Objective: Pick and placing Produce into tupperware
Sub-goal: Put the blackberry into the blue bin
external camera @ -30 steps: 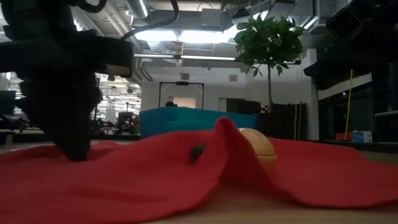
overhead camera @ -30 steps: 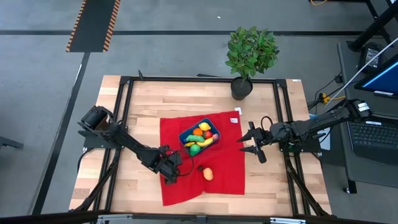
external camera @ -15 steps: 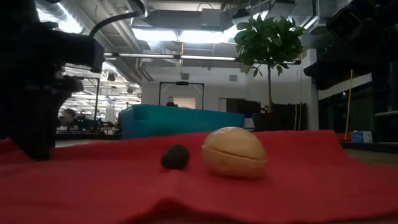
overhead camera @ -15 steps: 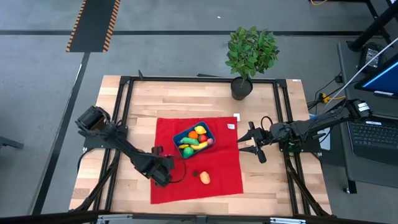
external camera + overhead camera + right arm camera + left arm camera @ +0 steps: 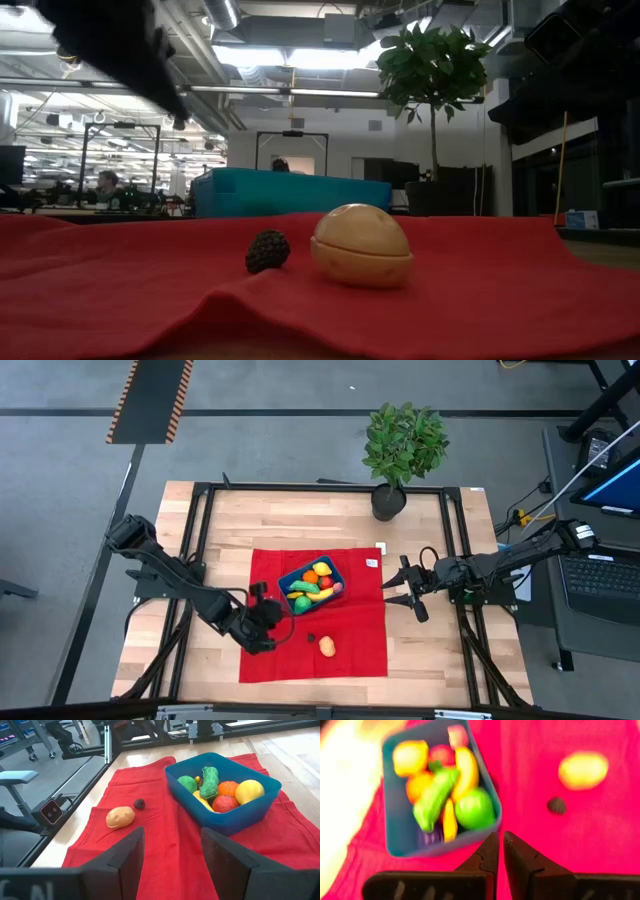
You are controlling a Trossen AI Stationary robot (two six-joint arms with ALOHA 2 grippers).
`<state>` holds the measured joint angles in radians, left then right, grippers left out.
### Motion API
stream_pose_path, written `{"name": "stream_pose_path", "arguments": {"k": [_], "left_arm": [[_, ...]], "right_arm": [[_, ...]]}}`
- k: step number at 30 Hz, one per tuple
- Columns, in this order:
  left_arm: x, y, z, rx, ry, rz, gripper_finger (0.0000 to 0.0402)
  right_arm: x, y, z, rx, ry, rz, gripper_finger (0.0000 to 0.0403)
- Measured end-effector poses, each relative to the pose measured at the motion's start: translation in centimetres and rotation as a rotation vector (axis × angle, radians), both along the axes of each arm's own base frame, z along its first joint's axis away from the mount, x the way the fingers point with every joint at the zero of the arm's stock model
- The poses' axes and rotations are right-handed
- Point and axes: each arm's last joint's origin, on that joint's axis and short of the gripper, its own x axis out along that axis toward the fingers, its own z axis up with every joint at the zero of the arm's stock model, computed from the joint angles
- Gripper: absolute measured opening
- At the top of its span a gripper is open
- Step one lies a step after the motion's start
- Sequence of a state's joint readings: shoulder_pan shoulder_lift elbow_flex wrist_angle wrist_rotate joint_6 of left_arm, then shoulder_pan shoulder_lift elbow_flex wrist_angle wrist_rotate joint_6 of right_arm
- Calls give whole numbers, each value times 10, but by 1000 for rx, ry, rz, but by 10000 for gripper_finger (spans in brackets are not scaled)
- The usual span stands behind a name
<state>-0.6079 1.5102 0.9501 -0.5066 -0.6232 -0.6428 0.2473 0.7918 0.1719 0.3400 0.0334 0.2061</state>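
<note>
While the red cloth (image 5: 318, 622) lies flat on the wooden table (image 5: 240, 525), here is how things sit.

Box: the blue box (image 5: 313, 584) sits on the cloth, toward the plant side. It is full of toy food.
In the box: an orange (image 5: 229, 788), a yellow lemon (image 5: 250, 791), a red fruit (image 5: 224, 803), a green round fruit (image 5: 187, 783), a bumpy green veggie (image 5: 209, 779) and a yellow banana (image 5: 464, 771).
Potato: a tan potato (image 5: 327, 646) lies on the cloth, outside the box, near the front edge.
Berry: a small dark berry (image 5: 311, 638) lies just beside the potato, apart from it, between the potato and the box.
Left gripper: the left gripper (image 5: 268, 611) is over the left part of the cloth, near the box corner. Its fingers (image 5: 490, 857) are together, with only a thin slit between them. They hold nothing. In the low view it shows only as a dark shape up high.
Right gripper: the right gripper (image 5: 393, 586) waits at the right edge of the cloth, well apart from the box. Its fingers (image 5: 224, 851) are apart and hold nothing.
Plant: a green plant (image 5: 402, 445) in a dark pot stands at the far edge of the table.
Room: people sit far off at desks behind the table.
</note>
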Motion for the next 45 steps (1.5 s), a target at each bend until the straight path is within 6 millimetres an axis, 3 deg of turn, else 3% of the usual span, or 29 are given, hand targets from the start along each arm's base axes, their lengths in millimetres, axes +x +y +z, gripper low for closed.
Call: {"name": "stream_pose_path", "arguments": {"k": [6,13,18,26,30,40,45], "left_arm": [[6,2,5,-20,-71,31,11],[19,6,9,-217,-107,40,27],[21,8,9,-299,-107,82,80],[23,8,6,-284,-93,64,202],[23,7,6,-294,-86,51,235],[26,2,11,-302,-178,65,242],[30,9,13,-313,-245,179,242]], "right_arm": [[0,0,0,-1,2,0,196],[0,0,0,-1,3,0,196],[0,0,0,-1,2,0,196],[-1,0,-2,-4,25,0,196],[-1,0,-2,13,30,-6,196],[-1,0,-4,46,51,-18,196],[-1,0,-4,49,52,-18,196]]}}
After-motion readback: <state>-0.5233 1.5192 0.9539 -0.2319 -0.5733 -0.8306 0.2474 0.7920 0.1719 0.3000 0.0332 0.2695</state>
